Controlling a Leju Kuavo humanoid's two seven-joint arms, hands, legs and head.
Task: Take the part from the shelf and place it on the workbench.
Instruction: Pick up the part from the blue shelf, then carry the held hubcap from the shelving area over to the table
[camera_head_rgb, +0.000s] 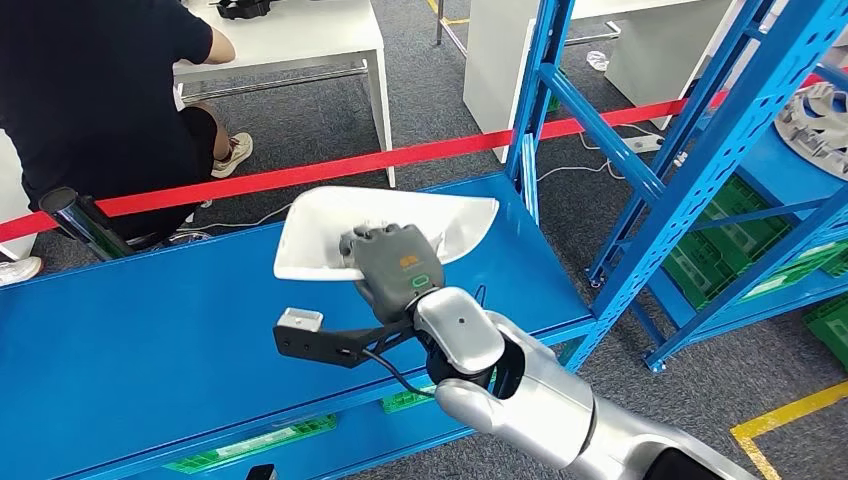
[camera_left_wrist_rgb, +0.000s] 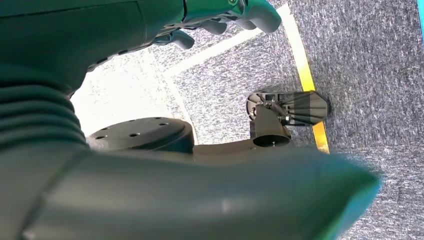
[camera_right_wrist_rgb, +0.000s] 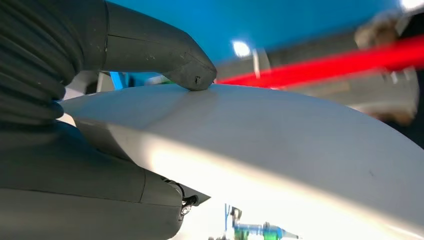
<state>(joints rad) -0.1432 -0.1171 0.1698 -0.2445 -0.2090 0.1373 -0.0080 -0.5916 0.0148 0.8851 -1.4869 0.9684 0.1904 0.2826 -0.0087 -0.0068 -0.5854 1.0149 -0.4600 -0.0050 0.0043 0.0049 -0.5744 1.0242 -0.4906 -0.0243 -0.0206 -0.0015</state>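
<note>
The right hand (camera_head_rgb: 392, 268) grips the white part (camera_head_rgb: 318, 232) at its near edge, holding it over the blue surface (camera_head_rgb: 140, 350), thumb (camera_right_wrist_rgb: 192, 75) pressed underneath. The left hand (camera_left_wrist_rgb: 220, 17) hangs above the carpet, fingers curled on nothing. A blue shelf (camera_head_rgb: 700, 140) stands beside the surface.

Left hand (camera_left_wrist_rgb: 220, 20) hangs with fingers curled, holding nothing, above grey carpet (camera_left_wrist_rgb: 370, 60) crossed by yellow floor tape (camera_left_wrist_rgb: 303, 70).
</note>
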